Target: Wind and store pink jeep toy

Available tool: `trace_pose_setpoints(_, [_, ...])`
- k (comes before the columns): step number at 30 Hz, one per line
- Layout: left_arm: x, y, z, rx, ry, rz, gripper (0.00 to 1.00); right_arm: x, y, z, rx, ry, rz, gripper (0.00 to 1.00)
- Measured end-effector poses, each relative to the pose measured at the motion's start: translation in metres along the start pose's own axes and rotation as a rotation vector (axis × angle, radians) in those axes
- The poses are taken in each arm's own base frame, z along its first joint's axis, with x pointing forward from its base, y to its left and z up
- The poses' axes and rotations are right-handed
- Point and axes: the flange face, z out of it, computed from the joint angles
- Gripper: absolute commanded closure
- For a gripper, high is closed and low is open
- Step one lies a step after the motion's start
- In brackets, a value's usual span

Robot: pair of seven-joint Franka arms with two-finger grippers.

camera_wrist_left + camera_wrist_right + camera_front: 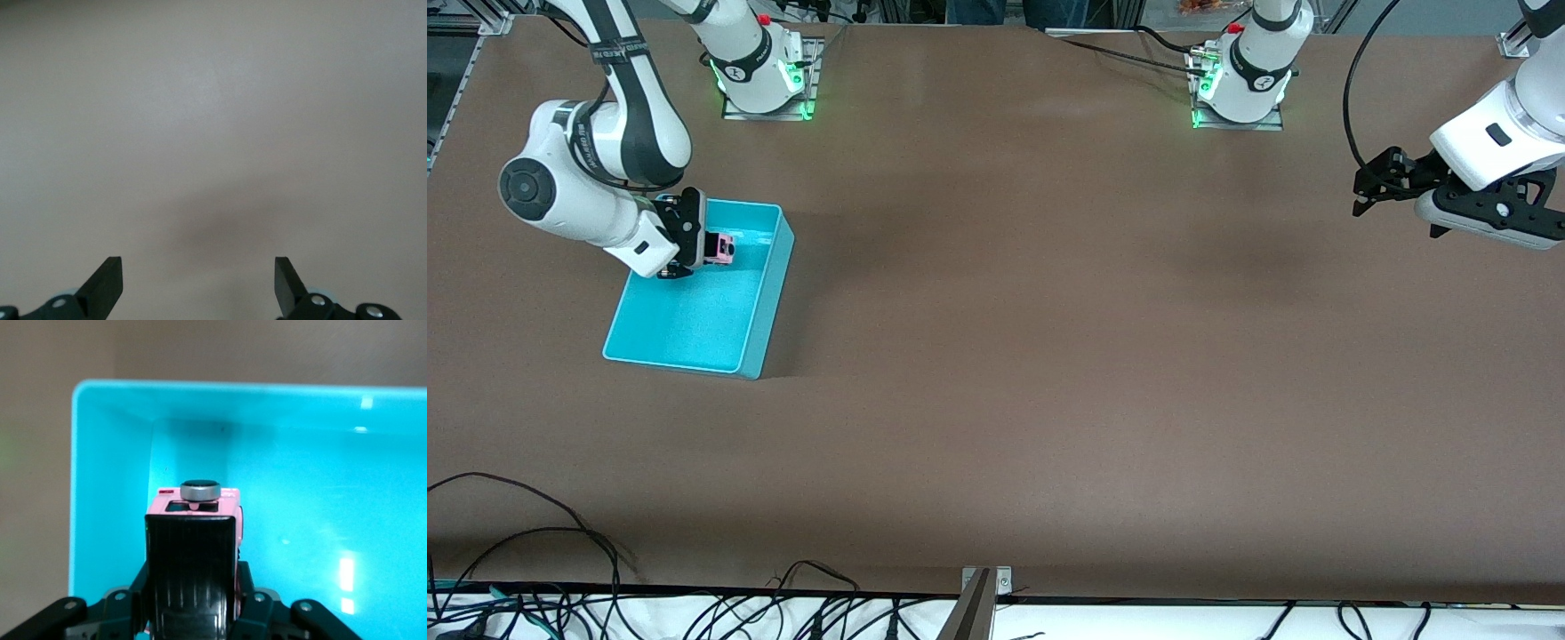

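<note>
1. Nearest the front camera, the brown table [1049,400] lies bare across its middle, with only loose cables along its near edge.
2. Farther up, toward the right arm's end of the table, sits an open cyan bin [769,302]; nothing lies on its floor.
3. Over that bin hangs the right gripper [698,244], its jaws closed on the pink jeep toy [720,248]. The wrist view shows the toy [200,503] pinched between the fingers [190,560], above the bin's floor and not resting on it (a small round silver-rimmed knob tops it there).
4. Toward the left arm's end, the left gripper [1362,188] waits above bare table with its jaws spread wide and nothing between them; its own view shows only the two fingertips [107,280] and tabletop.
5. Progress, judged from this: the toy is gripped and already carried over the bin, so storing appears close. What remains is lowering it and letting go. Whether it is wound cannot be told.
</note>
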Motion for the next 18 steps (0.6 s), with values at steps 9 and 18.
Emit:
trace_pose_setpoints(9, [0.0,0.0,0.0,0.0,0.0,0.0,0.0,-0.004,-0.019,0.041,-0.044,-0.011,0.004,0.67])
trace_pose_setpoints(18, [0.0,0.0,0.0,0.0,0.0,0.0,0.0,-0.005,-0.018,0.052,-0.061,-0.02,0.004,0.0])
